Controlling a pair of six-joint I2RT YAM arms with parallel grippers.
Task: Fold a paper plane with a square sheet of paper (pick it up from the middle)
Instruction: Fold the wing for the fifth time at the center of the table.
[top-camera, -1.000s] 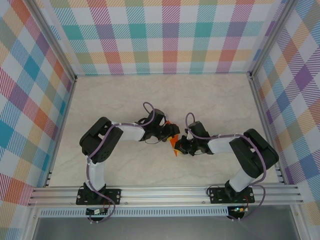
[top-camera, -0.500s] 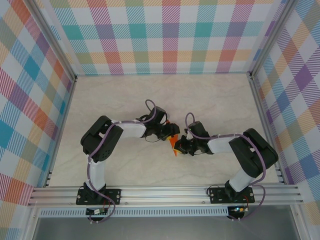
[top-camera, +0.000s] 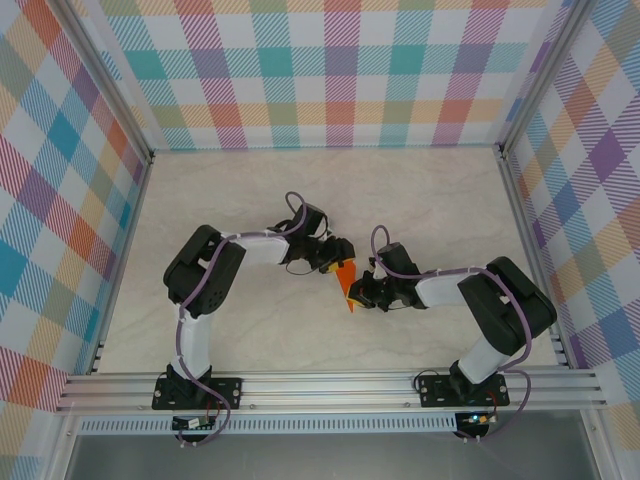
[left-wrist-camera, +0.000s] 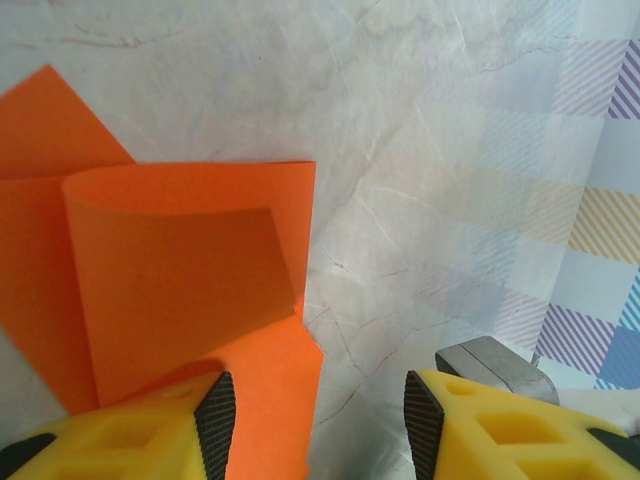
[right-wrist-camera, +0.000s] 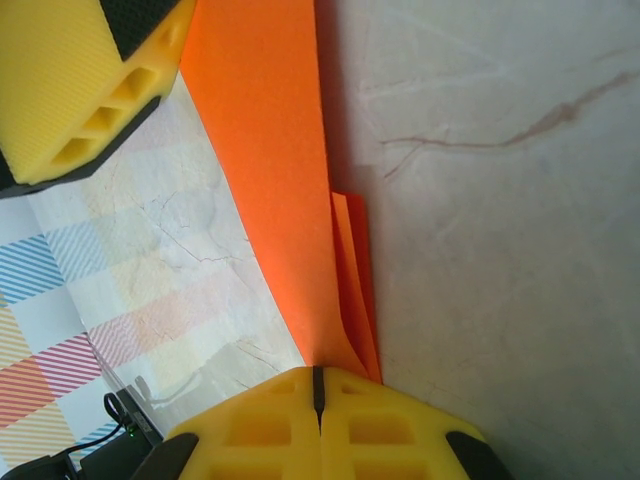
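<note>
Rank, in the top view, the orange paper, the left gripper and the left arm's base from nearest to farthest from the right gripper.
1. The orange paper: pinched in the jaws of the right gripper, mid-table.
2. The left gripper: just beyond the paper, slightly left.
3. The left arm's base: near edge, far left.

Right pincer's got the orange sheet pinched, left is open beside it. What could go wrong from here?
The right pincer clamps only a narrow end of the square sheet of paper; a tug could slip or tear it. The sheet bows in a loose curl beside the open left pincer; closing now might crease it crookedly.
</note>
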